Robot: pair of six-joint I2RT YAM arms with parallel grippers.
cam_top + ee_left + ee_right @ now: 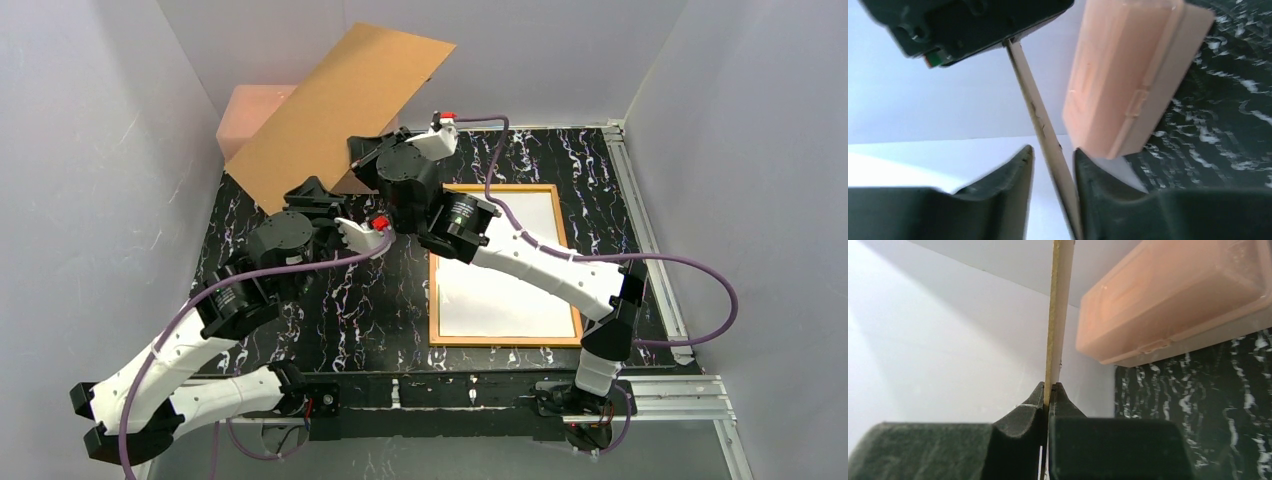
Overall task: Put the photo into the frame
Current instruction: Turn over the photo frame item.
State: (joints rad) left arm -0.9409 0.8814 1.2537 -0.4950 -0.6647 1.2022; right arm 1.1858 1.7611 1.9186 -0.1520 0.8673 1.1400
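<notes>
Top view: frame [505,342] flat on the table [380,300], photo [510,305] white-side-up inside it, well apart from left gripper [318,195] and right gripper [365,152], both up at the tilted backing board [335,110].
Left wrist: jaws apart around the board's edge, only one finger touching it.
Right wrist: jaws clamped tight on the board's edge.

Backing board [335,110], upper left: plain cardboard brown, paler tan edge; box [255,115] behind it: translucent salmon pink; frame [505,341], centre right: orange-brown rim; photo [505,270] within: plain white; table [380,300]: black, white marble veining; arms [530,262]: white shells, black joints; cables [734,299]: purple.
</notes>
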